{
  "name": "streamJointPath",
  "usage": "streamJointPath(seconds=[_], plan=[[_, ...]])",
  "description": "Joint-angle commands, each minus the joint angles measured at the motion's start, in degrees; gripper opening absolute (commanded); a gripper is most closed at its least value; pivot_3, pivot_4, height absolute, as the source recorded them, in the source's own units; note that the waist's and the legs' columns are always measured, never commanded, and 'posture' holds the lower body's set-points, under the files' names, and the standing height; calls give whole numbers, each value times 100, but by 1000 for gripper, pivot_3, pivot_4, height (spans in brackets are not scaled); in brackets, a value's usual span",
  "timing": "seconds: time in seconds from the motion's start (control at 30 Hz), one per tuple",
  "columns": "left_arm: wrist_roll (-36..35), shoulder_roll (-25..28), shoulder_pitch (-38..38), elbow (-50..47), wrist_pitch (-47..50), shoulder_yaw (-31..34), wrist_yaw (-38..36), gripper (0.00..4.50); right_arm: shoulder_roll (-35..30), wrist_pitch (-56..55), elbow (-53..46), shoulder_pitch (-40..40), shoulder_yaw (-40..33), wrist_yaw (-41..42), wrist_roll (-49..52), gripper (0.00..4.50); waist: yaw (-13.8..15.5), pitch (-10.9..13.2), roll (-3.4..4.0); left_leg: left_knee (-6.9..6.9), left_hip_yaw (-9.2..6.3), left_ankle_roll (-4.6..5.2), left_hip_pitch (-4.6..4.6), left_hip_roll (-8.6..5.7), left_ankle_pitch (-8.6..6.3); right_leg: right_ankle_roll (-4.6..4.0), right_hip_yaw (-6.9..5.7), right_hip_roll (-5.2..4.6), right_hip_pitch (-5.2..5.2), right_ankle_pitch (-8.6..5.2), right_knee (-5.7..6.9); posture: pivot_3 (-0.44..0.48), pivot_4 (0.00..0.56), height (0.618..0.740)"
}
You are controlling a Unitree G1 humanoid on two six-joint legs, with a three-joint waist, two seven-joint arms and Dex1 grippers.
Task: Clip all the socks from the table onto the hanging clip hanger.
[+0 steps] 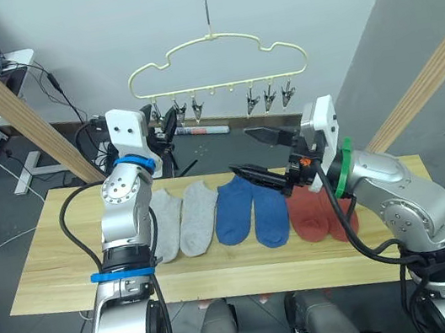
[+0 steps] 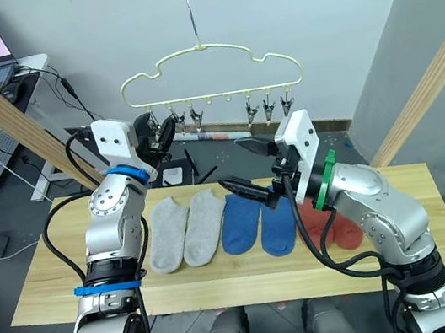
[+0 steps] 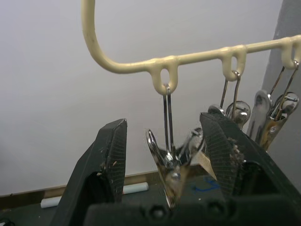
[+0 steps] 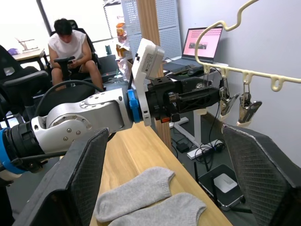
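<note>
Straddling the hanger's [image 1: 215, 56] leftmost clip [image 3: 171, 165], the left gripper [image 3: 167, 155] stands open, the clip hanging upright between its fingers. The right gripper [image 1: 259, 153], also open and empty, hovers below the hanger over the socks [image 1: 251, 209], nearer them.

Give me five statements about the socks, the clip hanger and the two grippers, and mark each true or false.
1. All six socks lie on the table. True.
2. A blue sock already hangs from the clip hanger. False: its clips carry nothing.
3. The left gripper is open, with the hanger's end clip between its fingers. True.
4. The right gripper is shut on a rust red sock. False: it is open and empty, above the blue socks.
5. The grey socks lie between the blue pair and the red pair. False: the blue pair is in the middle.
</note>
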Motion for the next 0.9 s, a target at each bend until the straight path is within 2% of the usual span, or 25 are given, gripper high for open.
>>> streamJointPath(seconds=[0.03,0.43,0.53,0.7,0.83,0.9], plan=[[91,80,-102,-48,-186,12,-73,2679,11,-28,-303,-113,-116,-34,160,4024,-1,13,-2,0,0,0,0,0,0,0,0,0,0,0,0,139,288,740],[152,73,-291,174,-414,24,-207,2679,-7,30,-328,-122,-141,-155,295,4024,-2,29,-1,1,-2,-1,-16,0,0,0,-2,0,-14,0,2,139,296,740],[113,73,-290,141,-449,11,-316,2094,-6,53,-325,-131,-166,-191,341,4024,-3,30,0,1,-3,-1,-17,0,1,0,-4,0,-16,0,3,140,296,740],[141,58,-304,107,-495,16,-334,688,5,84,-322,-119,-185,-250,405,4024,-3,32,-1,1,-4,-1,-18,0,0,0,-4,0,-16,0,3,145,298,740],[159,70,-293,97,-494,17,-339,58,32,75,-321,-95,-168,-304,419,4024,-3,37,-1,1,-5,-1,-18,0,0,0,-4,0,-16,0,3,148,299,740],[159,103,-261,94,-464,35,-340,18,0,89,-282,0,-116,-372,321,4024,-2,43,0,1,-5,-1,-18,0,0,0,-4,0,-16,0,4,152,299,740]])
